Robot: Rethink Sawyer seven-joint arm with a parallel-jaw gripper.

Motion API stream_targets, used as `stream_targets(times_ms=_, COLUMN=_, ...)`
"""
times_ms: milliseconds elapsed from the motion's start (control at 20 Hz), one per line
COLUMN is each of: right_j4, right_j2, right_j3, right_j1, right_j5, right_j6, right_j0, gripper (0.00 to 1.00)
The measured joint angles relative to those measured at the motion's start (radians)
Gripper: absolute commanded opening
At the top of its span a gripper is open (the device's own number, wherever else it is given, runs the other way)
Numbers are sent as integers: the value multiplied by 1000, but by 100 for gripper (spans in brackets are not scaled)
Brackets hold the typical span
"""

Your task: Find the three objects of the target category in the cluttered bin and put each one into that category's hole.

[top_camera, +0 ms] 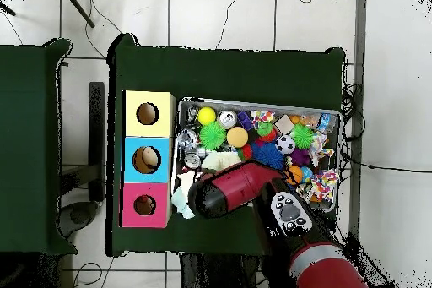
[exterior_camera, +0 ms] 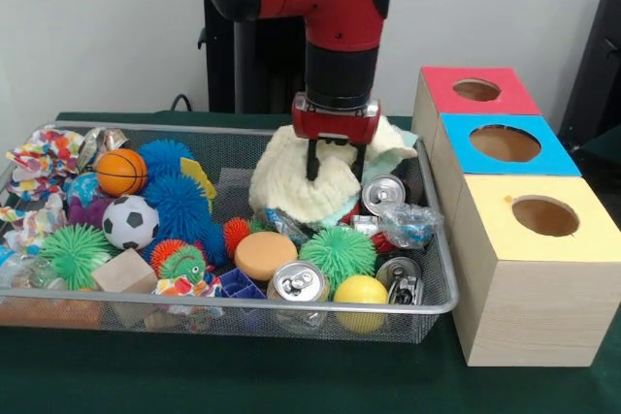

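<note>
Three cans (exterior_camera: 297, 283) among balls, cloth (exterior_camera: 291, 181) in bin (exterior_camera: 439, 293); blue hole (top_camera: 147, 160) seemingly occupied

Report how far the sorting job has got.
Possibly done: something tan shows in the hole of the blue-topped wooden box; the red-topped box and yellow-topped box show nothing. In hand: the gripper is down on the pale yellow cloth in the wire mesh bin. Left: the bin is crowded with clutter.
</note>
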Motion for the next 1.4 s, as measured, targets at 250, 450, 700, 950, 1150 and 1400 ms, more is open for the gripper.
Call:
stream_targets(times_ms=250, right_j4=-54, right_j2=8, right_j3=0, right_j1=17, right_j5=-35, right_j6=0, right_j0=-11, gripper=100)
stream_targets(times_ms=450, right_j4=-67, right_j2=8, right_j3=0, right_j1=15, right_j5=-35, right_j6=0, right_j0=-6, gripper=100)
stream_targets(times_ms=700, right_j4=-80, right_j2=29, right_j3=9, right_j1=5, right_j5=-29, right_j6=-3, right_j0=-26, gripper=100)
stream_targets(times_ms=950, right_j4=-81, right_j2=85, right_j3=25, right_j1=-18, right_j5=36, right_j6=-44, right_j0=-115, gripper=100)
stream_targets(times_ms=1150, right_j4=-92, right_j2=105, right_j3=25, right_j1=-40, right_j5=122, right_j6=-130, right_j0=-198, gripper=100)
stream_targets(times_ms=1400, right_j4=-139, right_j2=105, right_j3=23, right_j1=-56, right_j5=165, right_j6=-236, right_j0=-251, gripper=100)
